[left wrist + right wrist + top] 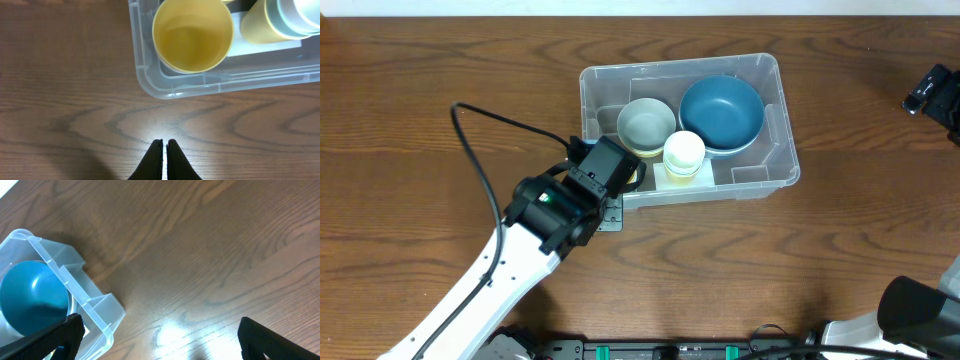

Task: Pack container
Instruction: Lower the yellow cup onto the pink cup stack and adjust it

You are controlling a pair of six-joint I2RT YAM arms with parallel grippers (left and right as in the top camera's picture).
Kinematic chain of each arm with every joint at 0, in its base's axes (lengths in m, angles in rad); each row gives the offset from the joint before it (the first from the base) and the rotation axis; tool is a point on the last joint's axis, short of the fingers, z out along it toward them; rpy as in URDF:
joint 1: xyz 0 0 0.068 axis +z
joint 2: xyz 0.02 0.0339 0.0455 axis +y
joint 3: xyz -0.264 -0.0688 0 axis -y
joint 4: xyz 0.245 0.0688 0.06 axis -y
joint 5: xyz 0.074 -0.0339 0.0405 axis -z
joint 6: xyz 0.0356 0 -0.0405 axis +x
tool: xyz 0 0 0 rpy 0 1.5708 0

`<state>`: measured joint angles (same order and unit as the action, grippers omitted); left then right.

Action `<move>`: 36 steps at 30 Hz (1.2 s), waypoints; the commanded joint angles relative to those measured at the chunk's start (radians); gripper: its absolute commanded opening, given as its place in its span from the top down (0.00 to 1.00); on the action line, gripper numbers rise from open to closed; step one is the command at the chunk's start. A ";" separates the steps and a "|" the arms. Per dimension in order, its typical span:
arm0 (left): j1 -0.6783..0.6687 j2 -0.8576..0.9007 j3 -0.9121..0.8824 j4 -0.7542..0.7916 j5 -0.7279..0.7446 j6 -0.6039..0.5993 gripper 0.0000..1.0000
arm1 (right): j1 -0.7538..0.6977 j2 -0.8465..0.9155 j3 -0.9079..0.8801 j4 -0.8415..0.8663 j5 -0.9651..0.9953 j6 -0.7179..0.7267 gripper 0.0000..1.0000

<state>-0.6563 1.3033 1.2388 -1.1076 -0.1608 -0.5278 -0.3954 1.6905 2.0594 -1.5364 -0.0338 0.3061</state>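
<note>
Packing is judged far along. The container (785,120) is seen to hold a blue bowl (722,112), a grey-green bowl (646,125), a stack of pale cups (683,152) and a yellow cup (192,35). The yellow cup is set upright in the corner nearest the left gripper. No further item to pack is seen outside the container in any view (the patch of table (420,100) under the left arm is hidden). Little is thought to remain, if anything.

Left gripper (164,144):
- The fingers are pressed together tip to tip, and nothing is held between them.
- It is carried above bare wood, pointing down.
- The container's rounded corner lies just ahead of the fingertips, and the yellow cup is a little beyond that, inside the wall.
- No contact with the container is seen.
- The left arm is stretched in from the near left of the table, slanted toward that corner.

Right gripper (160,324):
- The fingers are spread wide, and nothing is held.
- It is held over open wood, apart from the container.
- One corner of the container, with the blue bowl inside, is seen off to the hand's left.
</note>
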 commanded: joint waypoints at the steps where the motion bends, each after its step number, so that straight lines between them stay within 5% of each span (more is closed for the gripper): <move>1: 0.005 0.055 0.009 -0.004 -0.005 -0.018 0.94 | 0.000 -0.002 0.002 -0.001 -0.004 -0.008 0.01; 24: 0.005 0.315 0.009 0.134 0.039 -0.008 0.94 | 0.000 -0.002 0.002 0.000 -0.004 -0.008 0.01; 36: 0.040 0.209 0.048 0.072 0.041 0.022 0.94 | 0.000 -0.002 0.002 0.000 -0.004 -0.008 0.01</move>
<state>-0.6182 1.5852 1.2438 -1.0069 -0.1120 -0.5217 -0.3954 1.6905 2.0594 -1.5364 -0.0338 0.3061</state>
